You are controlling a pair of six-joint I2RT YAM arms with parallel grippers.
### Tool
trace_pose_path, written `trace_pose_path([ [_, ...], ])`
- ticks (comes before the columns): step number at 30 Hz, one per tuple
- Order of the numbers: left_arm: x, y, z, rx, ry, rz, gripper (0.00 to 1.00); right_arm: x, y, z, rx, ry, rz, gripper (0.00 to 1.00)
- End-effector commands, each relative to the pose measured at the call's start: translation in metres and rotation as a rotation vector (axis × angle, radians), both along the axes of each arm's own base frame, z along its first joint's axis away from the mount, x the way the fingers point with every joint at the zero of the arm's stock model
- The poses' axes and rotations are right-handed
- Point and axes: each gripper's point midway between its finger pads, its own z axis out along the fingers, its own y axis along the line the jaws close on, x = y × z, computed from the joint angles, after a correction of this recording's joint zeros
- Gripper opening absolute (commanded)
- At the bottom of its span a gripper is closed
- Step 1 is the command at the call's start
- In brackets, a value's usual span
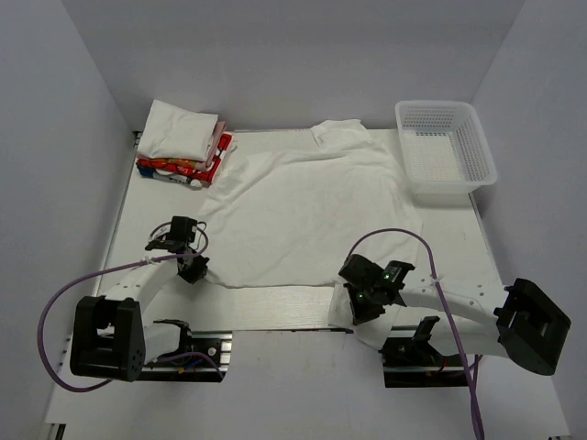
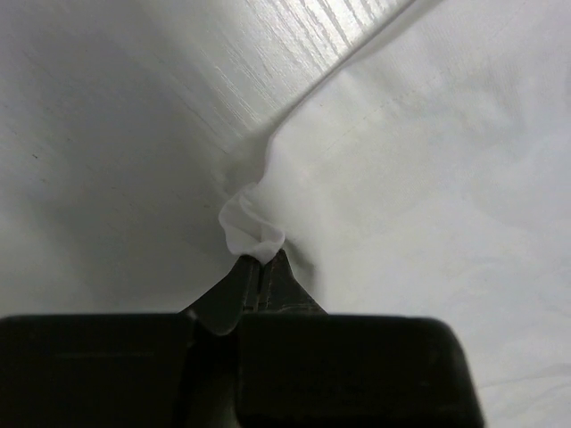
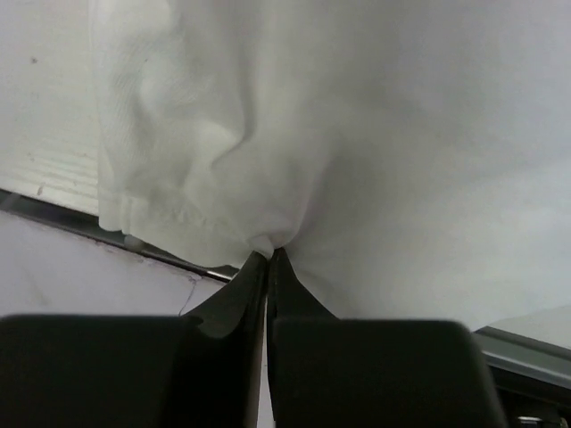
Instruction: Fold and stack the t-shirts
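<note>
White t-shirt (image 1: 303, 206) lies spread flat on the bench (image 1: 151, 215), hem toward the arms. Left gripper (image 2: 260, 264) is closed tight on the near-left hem corner. Right gripper (image 3: 268, 256) is closed tight on the near-right corner, at the bench's front edge. Folded stack (image 1: 183, 147) sits back-left. Reads as the first fold starting. Next: lift both corners evenly and carry them toward the collar.

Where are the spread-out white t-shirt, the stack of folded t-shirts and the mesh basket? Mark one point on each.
spread-out white t-shirt (image 1: 303, 215): top external view, middle of its body.
stack of folded t-shirts (image 1: 179, 130): top external view, the white top shirt.
mesh basket (image 1: 445, 191): top external view, its near wall.
</note>
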Motion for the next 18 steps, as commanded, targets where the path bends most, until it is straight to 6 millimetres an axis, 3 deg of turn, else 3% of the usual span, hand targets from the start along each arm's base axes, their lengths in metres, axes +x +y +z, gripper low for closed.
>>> trace_pose_path([
  [1,0.009,-0.006,0.006,-0.031,-0.026,-0.02,0.0,0.027,-0.022,0.002,-0.137,-0.146,-0.125,0.0],
  [4,0.014,-0.006,0.013,-0.031,-0.056,-0.029,0.0,0.037,-0.017,0.022,-0.115,-0.194,-0.115,0.0],
  [7,0.026,-0.008,0.033,-0.036,-0.107,-0.03,0.0,0.056,-0.013,0.047,-0.1,-0.279,-0.129,0.0],
  [8,0.03,-0.008,0.041,-0.038,-0.127,-0.03,0.0,0.065,-0.007,0.064,-0.078,-0.31,-0.144,0.0],
  [11,0.043,-0.009,0.056,-0.039,-0.18,-0.039,0.0,0.086,-0.012,0.085,-0.104,-0.403,-0.167,0.0],
  [14,0.06,-0.009,0.07,-0.035,-0.219,-0.035,0.0,0.118,-0.019,0.106,-0.148,-0.538,-0.206,0.0],
  [18,0.085,-0.008,0.079,-0.014,-0.249,-0.024,0.0,0.181,-0.012,0.132,-0.109,-0.722,-0.28,0.0],
])
